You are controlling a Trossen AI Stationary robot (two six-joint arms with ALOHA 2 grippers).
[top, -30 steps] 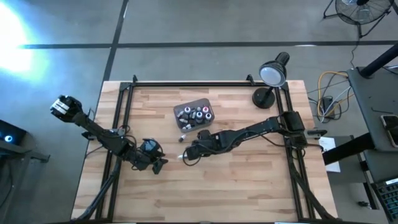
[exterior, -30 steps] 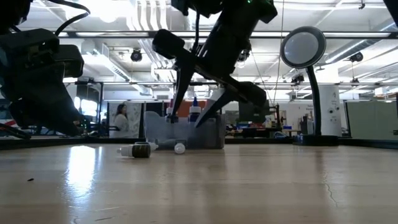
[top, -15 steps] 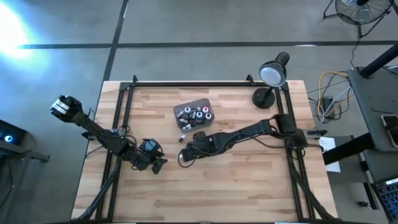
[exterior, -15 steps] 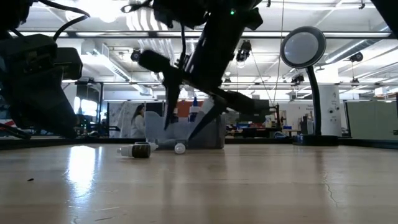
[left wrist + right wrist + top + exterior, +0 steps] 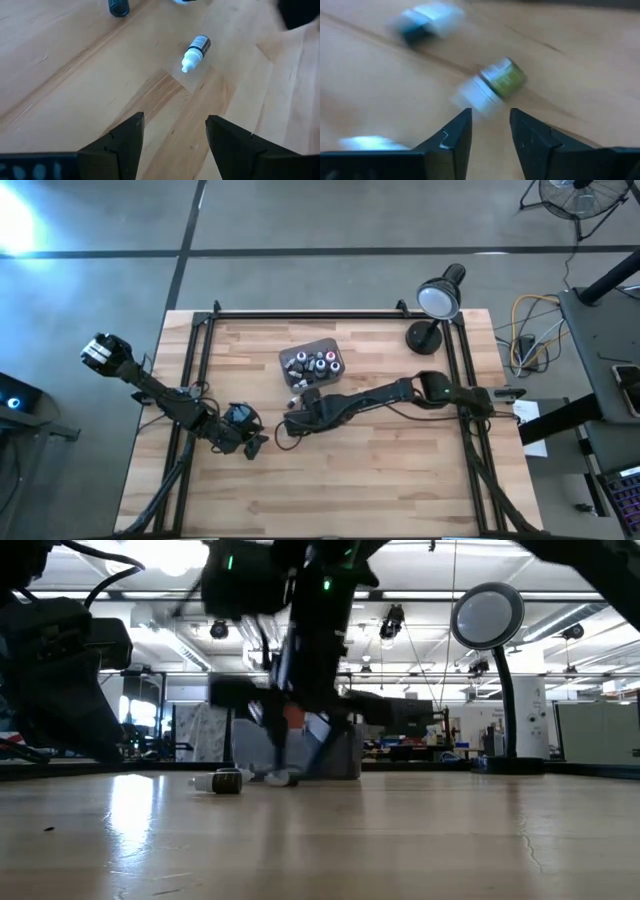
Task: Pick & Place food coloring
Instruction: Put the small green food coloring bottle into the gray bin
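I move right gripper (image 5: 285, 430) left, onto loose bottle (image 5: 492, 84) lying near tub (image 5: 312, 361); fingers narrowed, nothing held yet. Left gripper (image 5: 172, 132) waits part open.

The table (image 5: 330, 480) is pale wood planks, smooth with a soft sheen. The tub (image 5: 312, 350) looks translucent plastic. The fingers (image 5: 125, 145) are matt black.

We see a wooden worktop (image 5: 380, 470) with a black frame around it. A black lamp (image 5: 438, 300) with a round head stands at the far right corner — it shows tall in the low view too. A fan (image 5: 575, 195) and some cables (image 5: 525, 320) are on the grey floor.
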